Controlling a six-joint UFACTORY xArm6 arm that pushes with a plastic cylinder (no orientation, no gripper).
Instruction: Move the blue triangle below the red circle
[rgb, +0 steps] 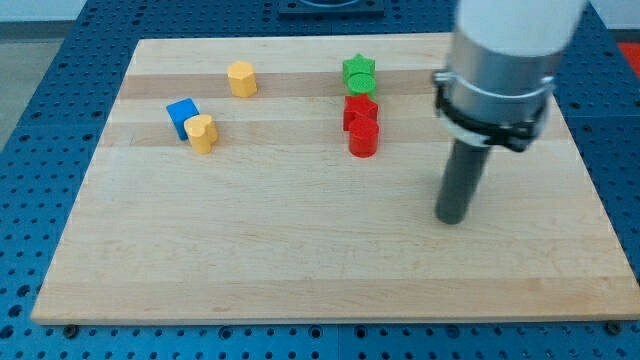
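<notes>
My tip (453, 218), the bare rod end effector with no jaws to part or close, rests on the tabletop (300, 260) at the view's right; the blue block (182, 116) lies well apart at upper left, touching a yellow heart (202, 132); the red circle (362, 139) stands between them; one blue, two yellow, two green, two red.

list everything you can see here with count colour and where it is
wooden board: 1, light wood, fills most of the view
blue block: 1, blue, view's left, touching the yellow heart
yellow heart: 1, yellow, just below-right of the blue block
yellow hexagon: 1, yellow, top, left of centre
green star: 1, green, top centre
red blocks: 2, red, stacked close under the green star; shapes unclear
my tip: 1, dark rod, right of the red blocks, apart from all blocks
</notes>
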